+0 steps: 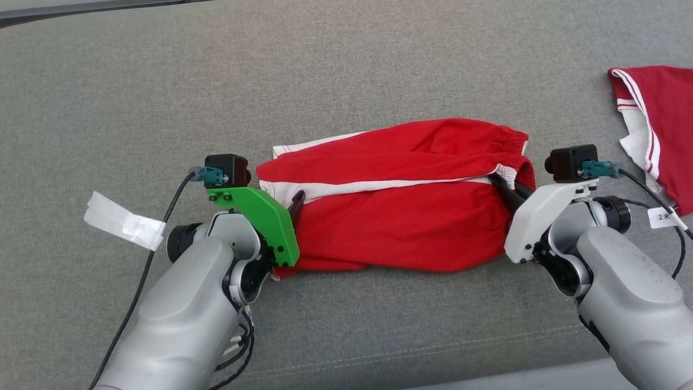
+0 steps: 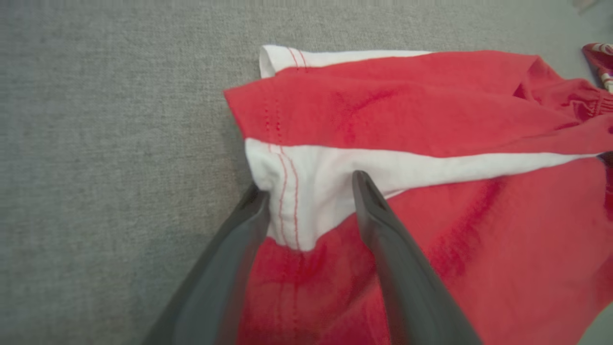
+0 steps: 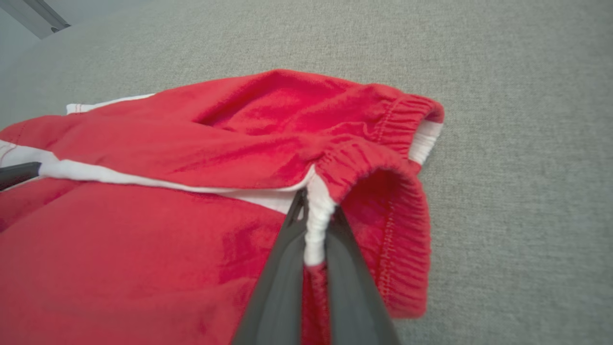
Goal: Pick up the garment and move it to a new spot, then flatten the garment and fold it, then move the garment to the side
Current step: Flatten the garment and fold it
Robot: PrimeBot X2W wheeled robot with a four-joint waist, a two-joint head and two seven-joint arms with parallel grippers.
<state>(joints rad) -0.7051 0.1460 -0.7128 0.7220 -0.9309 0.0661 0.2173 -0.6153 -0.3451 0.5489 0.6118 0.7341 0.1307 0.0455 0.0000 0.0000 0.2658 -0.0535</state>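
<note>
Closest to the lens, the left gripper (image 2: 309, 183) has its two dark fingers spread apart, straddling the white hem corner of the garment (image 1: 400, 216) without pinching it. The right gripper (image 3: 317, 205) is clamped tight on the white stripe at the elastic waistband. Red with a white side stripe, the garment lies folded lengthwise between both grippers on the grey cloth surface (image 1: 346, 70), well apart from another red-and-white piece of clothing (image 1: 658, 124) at the right edge.
</note>
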